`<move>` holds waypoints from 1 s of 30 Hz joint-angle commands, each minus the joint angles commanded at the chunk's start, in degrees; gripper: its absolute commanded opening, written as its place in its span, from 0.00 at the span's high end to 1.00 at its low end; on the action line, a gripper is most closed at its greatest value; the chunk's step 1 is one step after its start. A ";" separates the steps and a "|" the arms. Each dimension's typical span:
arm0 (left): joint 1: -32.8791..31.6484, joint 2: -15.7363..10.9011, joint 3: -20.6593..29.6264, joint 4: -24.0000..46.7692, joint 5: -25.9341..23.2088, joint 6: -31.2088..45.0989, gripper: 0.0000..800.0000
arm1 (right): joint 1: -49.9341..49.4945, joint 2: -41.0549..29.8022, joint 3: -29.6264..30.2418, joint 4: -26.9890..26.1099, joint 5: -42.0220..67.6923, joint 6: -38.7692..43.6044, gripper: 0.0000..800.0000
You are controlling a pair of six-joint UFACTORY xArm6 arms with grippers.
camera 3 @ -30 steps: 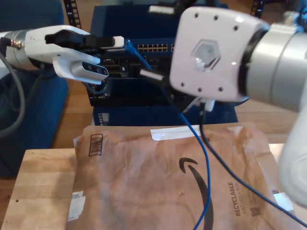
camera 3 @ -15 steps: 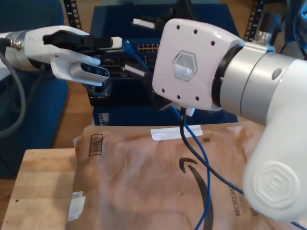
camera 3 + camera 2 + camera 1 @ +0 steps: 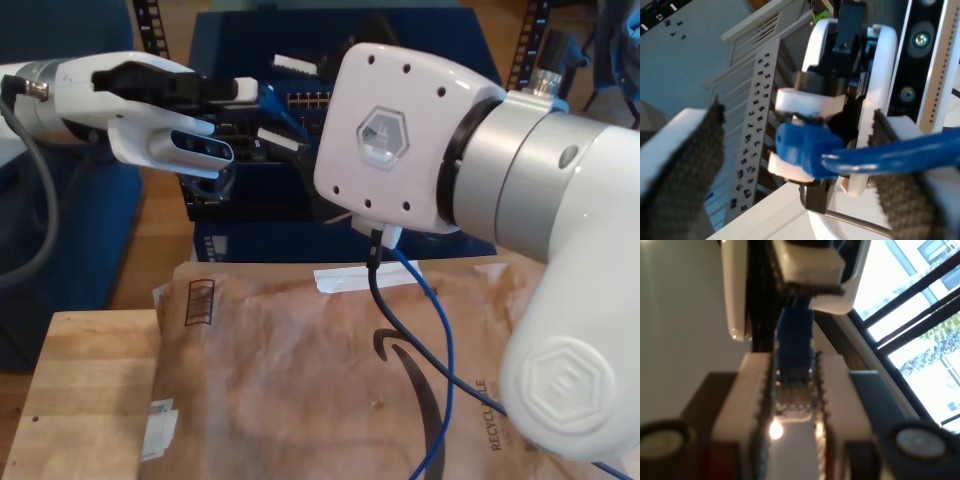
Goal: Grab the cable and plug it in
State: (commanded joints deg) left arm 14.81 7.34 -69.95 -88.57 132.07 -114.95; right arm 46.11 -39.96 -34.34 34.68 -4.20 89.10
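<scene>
1. My first end effector [image 3: 792,385] was clamped on the plug end of the cable [image 3: 792,355], the blue plug squeezed between its two white toothed fingers [image 3: 759,390].
2. In the exterior view, my first end effector [image 3: 250,90] reached in from the exterior view's left, with the plug at its tip, in front of a dark equipment unit [image 3: 260,200] with a row of ports.
3. My second end effector [image 3: 795,165] was closing, gripping nothing; its dark textured pads [image 3: 690,160] sat on either side of the plug (whether the cable touched a pad, I cannot tell).
4. My second end effector [image 3: 285,102] came from the big white arm at the exterior view's right, its fingers above and below the plug.
5. From there the cable [image 3: 445,340] hung down over a brown paper mailer [image 3: 280,390] lying on the wooden bench [image 3: 85,380].
6. A thicker black cable [image 3: 385,320] ran down beside it.
</scene>
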 joint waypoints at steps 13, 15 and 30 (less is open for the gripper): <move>-0.09 0.00 0.09 0.00 0.09 0.00 0.96 | -0.09 0.18 0.09 0.09 0.00 1.67 0.70; -0.09 0.00 0.18 0.00 0.09 0.00 0.96 | -0.09 0.18 0.00 0.00 0.00 1.76 0.70; -0.09 0.00 0.26 -0.09 0.53 0.09 0.86 | -0.26 0.18 -0.09 0.00 0.00 2.37 0.96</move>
State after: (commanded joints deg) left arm 14.73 7.34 -69.68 -88.66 132.59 -114.86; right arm 45.85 -39.78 -34.43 34.68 -4.20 91.47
